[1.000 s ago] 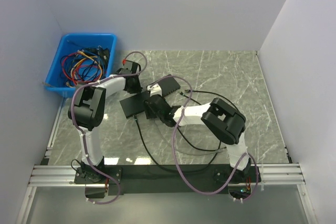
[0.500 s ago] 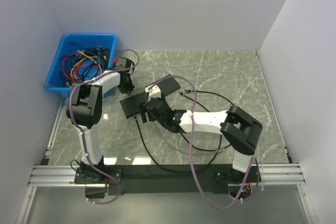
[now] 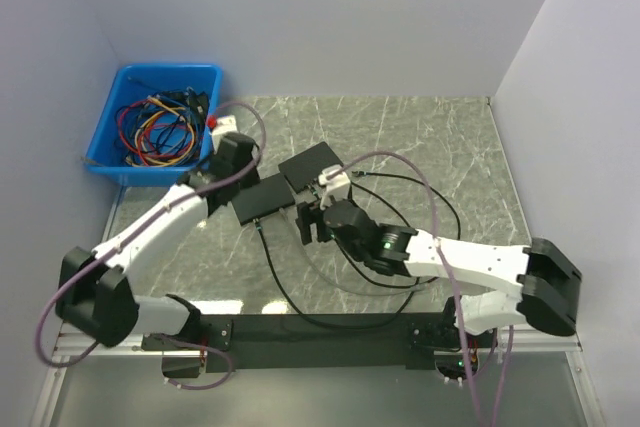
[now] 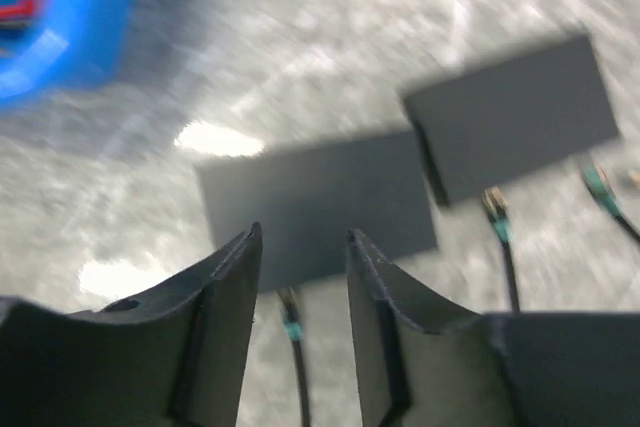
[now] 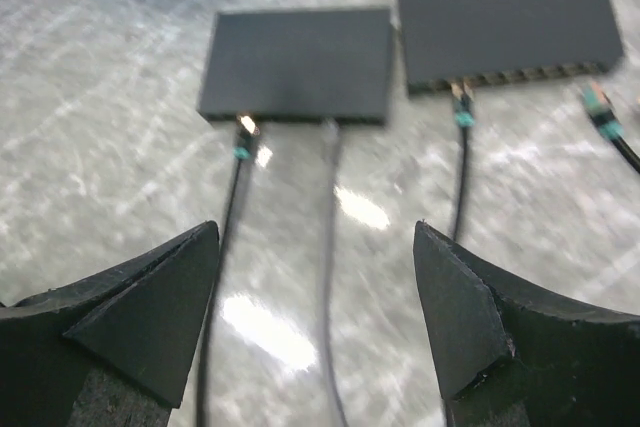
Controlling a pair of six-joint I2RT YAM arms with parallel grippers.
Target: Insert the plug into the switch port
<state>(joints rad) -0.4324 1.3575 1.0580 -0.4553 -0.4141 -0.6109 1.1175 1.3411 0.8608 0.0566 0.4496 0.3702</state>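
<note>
Two black switches lie side by side: the near one (image 3: 262,199) (image 4: 315,202) (image 5: 295,62) and the far one (image 3: 310,165) (image 4: 510,117) (image 5: 505,17). A teal-booted plug (image 4: 291,325) (image 5: 243,142) sits at the near switch's front edge, and another plug (image 4: 497,217) (image 5: 463,112) sits at the far switch's port row. A third plug (image 4: 598,185) (image 5: 600,117) lies loose beside the far switch. My left gripper (image 3: 238,162) (image 4: 302,242) hovers over the near switch, open and empty. In front of both switches my right gripper (image 3: 310,219) (image 5: 316,237) is wide open, above the cables.
A blue bin (image 3: 165,69) (image 4: 70,17) holding several coloured cables stands at the back left. Black cables (image 3: 290,297) trail from the switches across the marble table toward the near edge. White walls close the left, back and right sides.
Both arms have lifted higher above the table. The left jaws have spread apart and the right jaws have opened wider. The switches sit slightly shifted.
</note>
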